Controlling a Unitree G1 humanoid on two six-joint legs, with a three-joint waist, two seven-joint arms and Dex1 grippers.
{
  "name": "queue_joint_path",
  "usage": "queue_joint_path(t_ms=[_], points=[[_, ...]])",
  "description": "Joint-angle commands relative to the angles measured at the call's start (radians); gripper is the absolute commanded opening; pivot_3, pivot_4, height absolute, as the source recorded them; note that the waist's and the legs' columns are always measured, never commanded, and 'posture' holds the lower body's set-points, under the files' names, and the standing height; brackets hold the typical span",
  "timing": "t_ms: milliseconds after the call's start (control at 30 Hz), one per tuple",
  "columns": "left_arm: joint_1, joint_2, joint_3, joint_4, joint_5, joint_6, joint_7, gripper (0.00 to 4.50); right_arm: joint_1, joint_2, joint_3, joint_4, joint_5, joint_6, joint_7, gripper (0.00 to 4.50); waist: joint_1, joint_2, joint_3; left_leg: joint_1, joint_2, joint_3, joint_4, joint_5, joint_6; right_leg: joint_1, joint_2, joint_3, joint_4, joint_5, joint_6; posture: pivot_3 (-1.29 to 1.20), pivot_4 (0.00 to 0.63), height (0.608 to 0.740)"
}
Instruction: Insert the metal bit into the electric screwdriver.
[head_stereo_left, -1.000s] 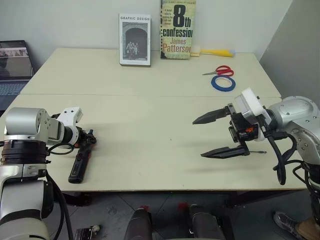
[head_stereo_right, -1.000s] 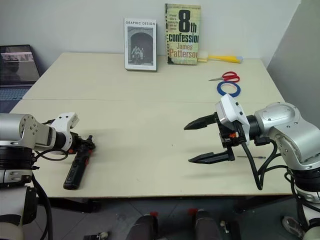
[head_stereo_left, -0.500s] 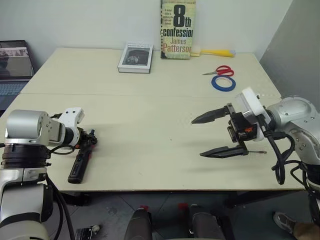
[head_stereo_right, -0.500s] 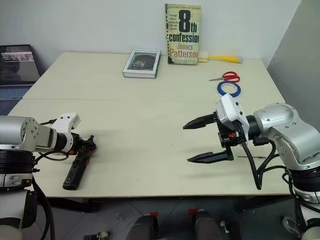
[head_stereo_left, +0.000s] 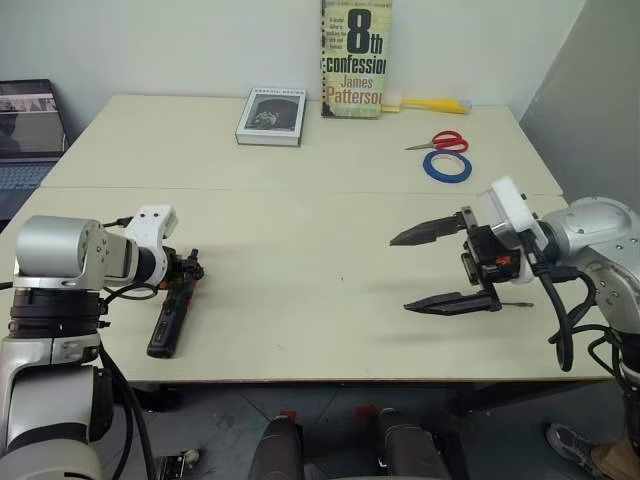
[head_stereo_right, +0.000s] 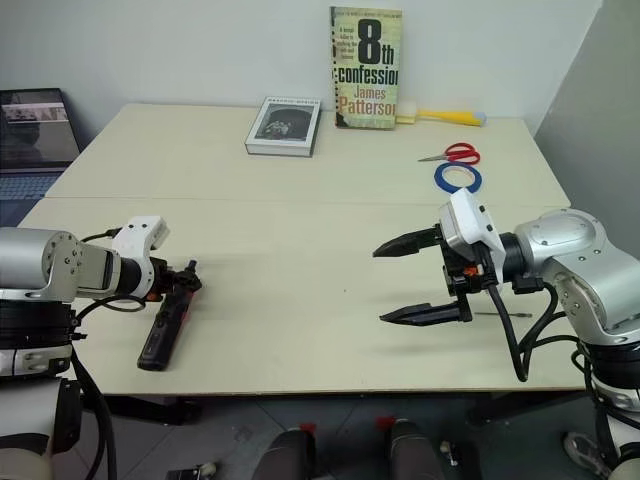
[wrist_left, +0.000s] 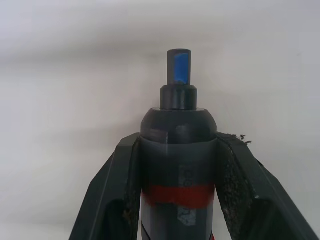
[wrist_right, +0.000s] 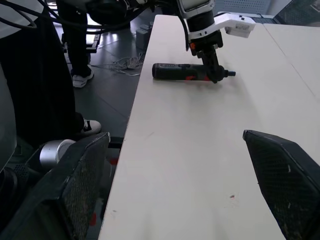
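Note:
The electric screwdriver (head_stereo_left: 168, 322) is black with a red band and lies slanted at the table's front left, its rear end near the edge. My left gripper (head_stereo_left: 187, 272) is shut on its narrower end. In the left wrist view both fingers (wrist_left: 116, 180) press the barrel at the red band, and the tip socket (wrist_left: 178, 70) pokes out past them. My right gripper (head_stereo_left: 445, 268) hovers open over the table's right side, pointing left, with nothing between its fingers. The metal bit (head_stereo_left: 516, 303) lies flat on the table just behind its lower finger.
At the back, a grey book (head_stereo_left: 270, 115) lies flat and a paperback (head_stereo_left: 355, 58) stands against the wall beside a yellow-handled brush (head_stereo_left: 432, 104). Red scissors (head_stereo_left: 440, 141) and a blue tape roll (head_stereo_left: 446, 166) lie back right. A laptop (head_stereo_left: 25, 130) sits off the table's left.
My left gripper has shifted right and slightly up, dragging the screwdriver with it. The grey book at the back fell from upright to flat. The right gripper stayed in place.

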Motion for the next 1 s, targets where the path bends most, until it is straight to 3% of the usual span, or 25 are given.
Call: queue_joint_path(t_ms=[33,167,367,667,867,1000], points=[[-0.047,-0.025,0.075,-0.136,-0.011,0.014,0.016,1.68,0.008,-0.021,-0.053,-0.028,0.017,0.004,-0.015,4.5,0.0,0.0,0.0,0.0,0.0,0.0,0.0,0.0,0.0,0.0,0.0,0.0,0.0,0.0,0.0,0.0,0.15,0.74],[-0.079,-0.091,0.096,-0.234,-0.032,-0.014,0.018,1.68,0.028,-0.04,-0.081,-0.04,0.024,0.018,-0.03,4.5,0.001,0.0,0.0,0.0,0.0,0.0,0.0,0.0,0.0,0.0,0.0,0.0,-0.001,0.0,0.0,0.0,0.15,0.74],[-0.099,-0.293,0.128,-0.398,-0.142,-0.191,-0.036,1.67,0.09,-0.085,-0.15,-0.091,0.044,0.058,-0.084,4.5,0.003,-0.001,0.001,-0.001,0.0,0.0,0.0,0.0,0.0,0.0,0.0,0.0,-0.002,0.0,0.0,0.0,0.15,0.74],[-0.013,-0.553,0.049,-0.465,-0.187,-0.512,-0.064,1.67,0.254,-0.156,-0.316,-0.195,0.073,0.116,-0.177,4.5,0.001,-0.001,0.001,0.0,0.0,0.001,0.0,0.0,0.0,0.002,0.0,0.001,-0.003,0.0,0.0,0.0,0.15,0.74],[0.087,-0.628,-0.134,-0.341,0.002,-0.968,-0.144,1.67,0.355,-0.169,-0.418,-0.262,0.08,0.144,-0.261,4.5,0.001,-0.001,0.001,0.001,-0.001,0.001,0.001,0.0,0.0,0.004,0.0,0.002,-0.004,0.001,0.002,0.0,0.15,0.74],[0.107,-0.668,-0.187,-0.219,0.088,-1.195,-0.162,1.67,0.402,-0.169,-0.462,-0.278,0.059,0.148,-0.311,4.5,0.004,-0.001,0.001,0.001,-0.001,0.001,0.002,0.0,0.0,0.004,0.0,0.002,-0.004,0.001,0.002,0.0,0.15,0.74]])
